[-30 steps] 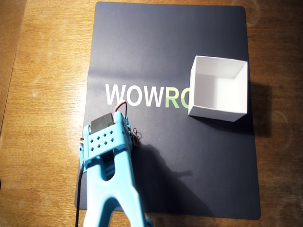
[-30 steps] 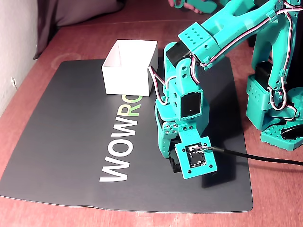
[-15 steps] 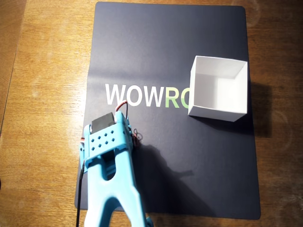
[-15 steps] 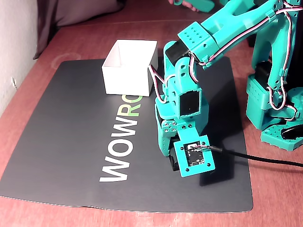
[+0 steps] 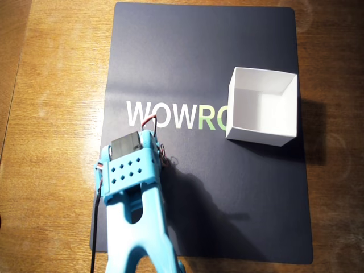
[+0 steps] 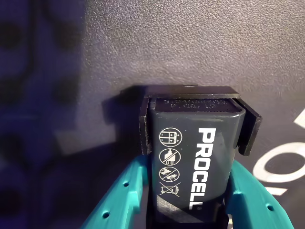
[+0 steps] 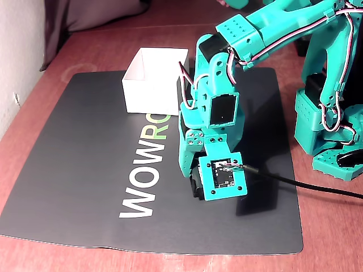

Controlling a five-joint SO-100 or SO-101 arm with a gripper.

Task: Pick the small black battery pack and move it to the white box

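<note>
Teal plastic fingers (image 6: pixel 121 198) of the gripper (image 6: pixel 190 210) press against both long sides of the small black battery pack (image 6: pixel 193 152) in the wrist view, so the jaws are pinching it. Against the frames from a second ago, the arm has shifted: in the fixed view the wrist camera board (image 7: pixel 222 177) sits higher and a little further left than before, and its shadow on the mat (image 7: pixel 85 164) now lies apart from it, which shows the gripper raised off the surface. In the overhead view the perforated blue plate (image 5: pixel 128 169) has moved slightly up the picture, towards the white "WOWRO" lettering (image 5: pixel 170 115).

Seen from the wrist camera, the battery pack is a dark rectangular block with white "PROCELL" lettering running along its length and a column of four round white warning symbols beside it. A black clip or holder (image 6: pixel 190 95) wraps around its far end, with flanges sticking out on both sides. From overhead only the arm's grey-black motor shows ahead of the blue plate, with a thin red wire (image 5: pixel 150 121) arching out of it.

The pack is over the mat's left part in the overhead view, just below the "W" of the lettering. The white box (image 5: pixel 287 108) stands near the mat's right edge, well apart from the gripper, unmoved.
</note>
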